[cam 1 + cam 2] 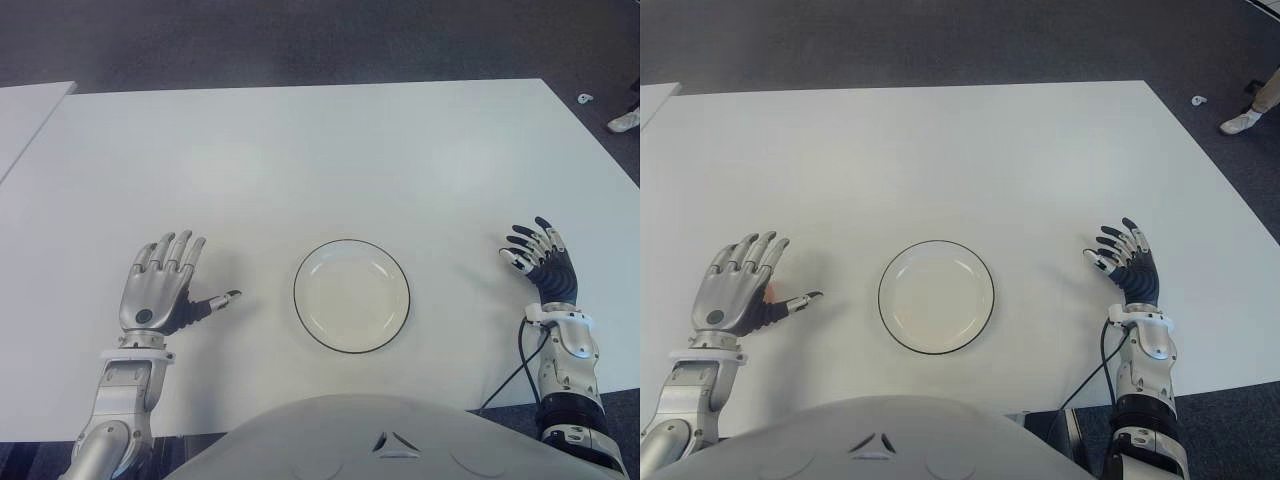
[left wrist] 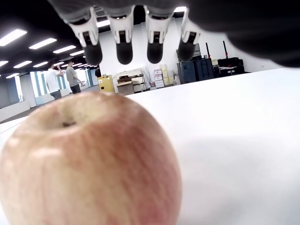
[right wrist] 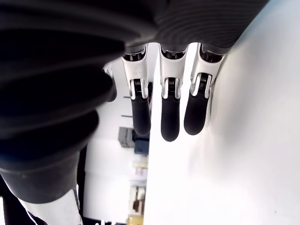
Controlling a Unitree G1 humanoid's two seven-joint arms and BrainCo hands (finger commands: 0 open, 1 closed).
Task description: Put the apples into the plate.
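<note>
Hovering over the red-yellow apple [image 2: 89, 164], which sits on the counter [image 1: 300, 150] under its palm, the left hand [image 1: 160, 285] spreads empty; firm, smooth, likely rollable, so wrap its widest girth. Right hand [image 1: 540, 255] shows beyond the plate [image 1: 400, 275], fingers loose.

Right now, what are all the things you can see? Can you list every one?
Apple: one, red and yellow, on the table under the left hand; partly visible in the right eye view.
Plate: one, white with a dark rim, holds nothing, between the two hands.
Table: one, white, under everything.
Shoe: one, white, on the floor beyond the table's far right corner.
Cable: one, black, beside the right forearm.
Left hand: fingers spread, over the apple, left of the plate.
Right hand: fingers relaxed, holds nothing, right of the plate.
</note>
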